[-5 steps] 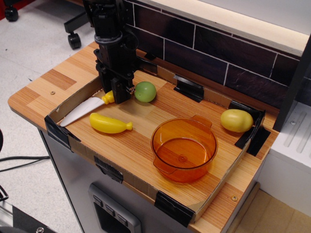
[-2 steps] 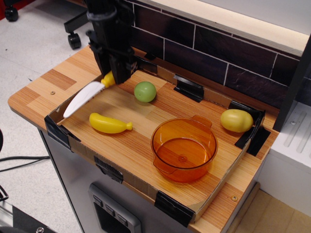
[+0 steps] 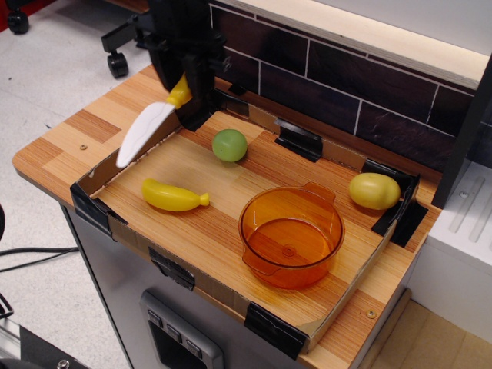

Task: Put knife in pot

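Knife (image 3: 150, 127): aloft at far left, gripped by its yellow handle in the pincer (image 3: 183, 91), blade drooping left, clear of the tray wall for carrying. Pot (image 3: 291, 234): near right on the counter (image 3: 84, 127), open, empty, ready. Banana (image 3: 174, 195), green ball (image 3: 230, 144): between, untouched.

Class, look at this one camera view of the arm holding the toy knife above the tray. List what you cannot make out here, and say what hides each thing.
- Gripper: its fingertips are lost against the dark arm body, so how they pinch the knife is unclear.
- Knife handle: only partly showing; the gripper covers the rest.
- Arm: cut off by the top edge of the picture.
- Pot: its far handle shows, but the near one is hard to make out.
- Wheeled chair base, top left: cut off by the arm and the picture edge.
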Motion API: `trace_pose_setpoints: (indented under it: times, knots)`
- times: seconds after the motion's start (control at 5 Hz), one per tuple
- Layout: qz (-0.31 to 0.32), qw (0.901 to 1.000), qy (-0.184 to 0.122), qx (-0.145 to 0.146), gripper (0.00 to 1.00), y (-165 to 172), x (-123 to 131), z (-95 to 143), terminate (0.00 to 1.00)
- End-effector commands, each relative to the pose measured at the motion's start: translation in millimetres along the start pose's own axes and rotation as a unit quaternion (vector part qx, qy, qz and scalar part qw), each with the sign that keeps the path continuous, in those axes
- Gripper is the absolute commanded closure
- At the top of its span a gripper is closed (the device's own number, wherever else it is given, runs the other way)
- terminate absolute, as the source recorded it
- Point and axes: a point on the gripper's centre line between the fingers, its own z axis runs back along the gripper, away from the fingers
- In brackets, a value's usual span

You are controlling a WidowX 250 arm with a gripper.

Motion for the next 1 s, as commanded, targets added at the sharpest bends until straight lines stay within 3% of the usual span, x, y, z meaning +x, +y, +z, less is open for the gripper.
trace_pose_setpoints:
  times: [0.0, 0.2, 0.4, 0.8]
  knots:
    - [0.028, 0.9992, 0.01, -0.027, 1.0, -56, 6, 34, 0.0]
    - [0.024, 0.9976, 0.047, -0.045, 1.0, -87, -2, 26, 0.0]
    - [0.008, 0.9968, 0.065, -0.046, 1.0, -109, -19, 15, 0.0]
    - [-0.042, 0.9954, 0.074, -0.044, 1.0, -129, -52, 3, 0.0]
